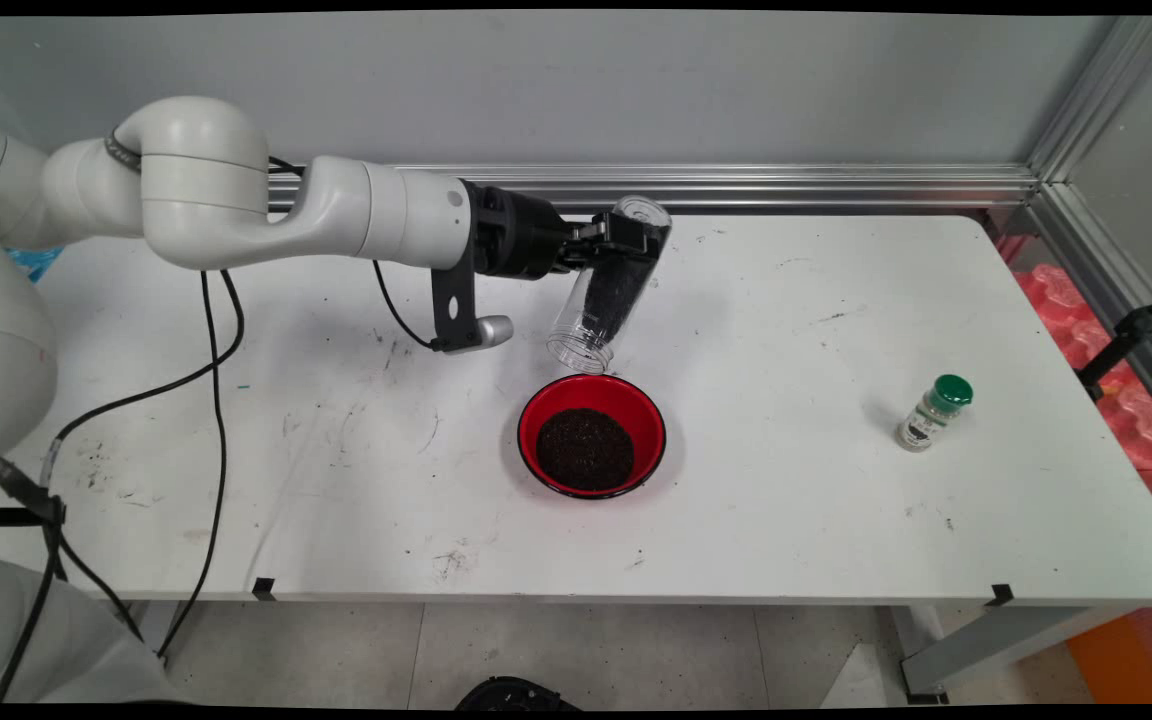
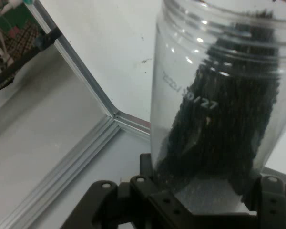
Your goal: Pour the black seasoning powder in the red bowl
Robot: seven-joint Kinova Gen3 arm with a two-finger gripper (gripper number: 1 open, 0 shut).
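Table (image 1: pixel 786 520): three obstacles. Jar (image 1: pixel 608 290) tilted, held above table, open mouth just above and behind red bowl (image 1: pixel 636 402); narrow gap between mouth and rim. Bowl at table centre, dark grains inside. Small green-capped bottle (image 1: pixel 932 412) far right, upright, well apart from bowl; wide bare stretch between them. Front strip bare. Left half bare except hanging cables (image 1: pixel 216 400). Back edge closed by metal rail (image 1: pixel 786 185) and wall; rail also along right side.
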